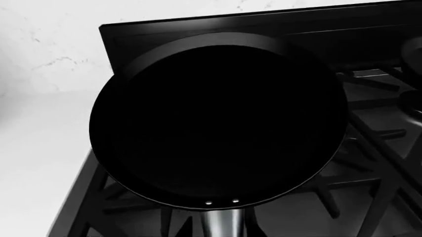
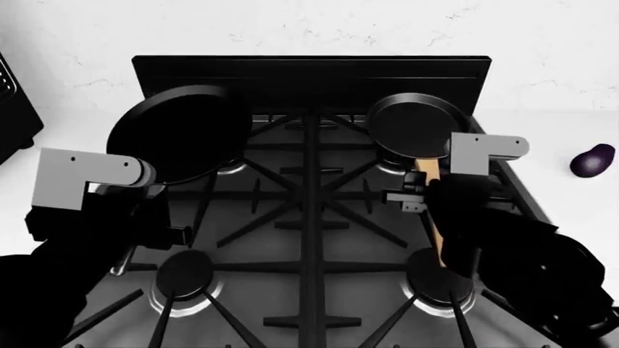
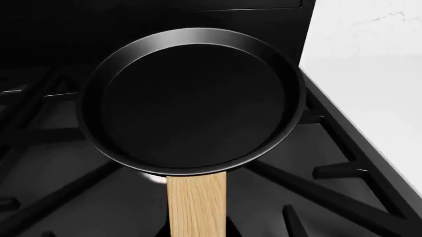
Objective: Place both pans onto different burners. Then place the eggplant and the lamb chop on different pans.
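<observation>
Two pans sit over the stove's rear burners: the flat pan (image 2: 180, 132) at rear left, overhanging the stove edge; the wooden-handled pan (image 2: 418, 126) at rear right. Left gripper (image 2: 145, 210) and right gripper (image 2: 418, 197) are at the handles; closure cannot be told. Judged rigid and heavy at the pan end: grip near the rim. The eggplant (image 2: 592, 160) lies on the right counter, likely slippery.

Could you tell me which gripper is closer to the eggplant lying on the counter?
The right gripper, by the wooden-handled pan, is nearer the eggplant. The left gripper is across the stove.
</observation>
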